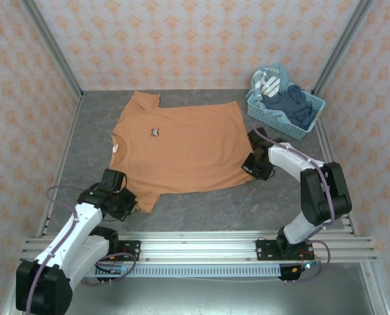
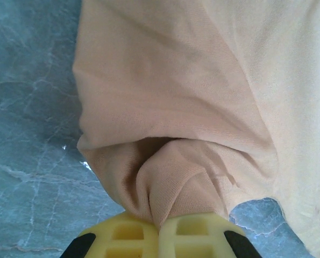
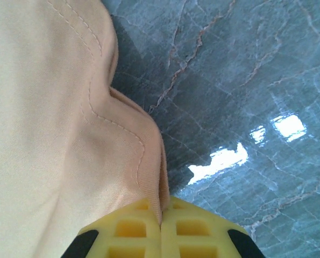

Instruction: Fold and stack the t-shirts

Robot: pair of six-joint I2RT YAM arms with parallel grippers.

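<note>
The orange t-shirt point(image 1: 181, 147) lies spread flat, emblem up, mid-table point(image 1: 247, 207); I judge 0 folds made and nothing stacked. The left gripper point(image 2: 160, 223) is pinched tight on the near sleeve at 8 o'clock, and the right gripper point(image 3: 161, 212) is clamped on a hem corner at 3 o'clock. The basket point(image 1: 273, 119) at 1 o'clock holds more clothes (probably waiting their turn).

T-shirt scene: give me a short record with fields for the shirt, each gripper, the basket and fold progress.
t-shirt: orange, spread flat on the grey table, emblem up, collar toward the left
left gripper: shut on the near sleeve, cloth bunched in its grip
right gripper: shut on the near hem corner
basket: light blue, far right corner, holding blue clothes, apart from the t-shirt
fold progress: no fold made yet
</note>
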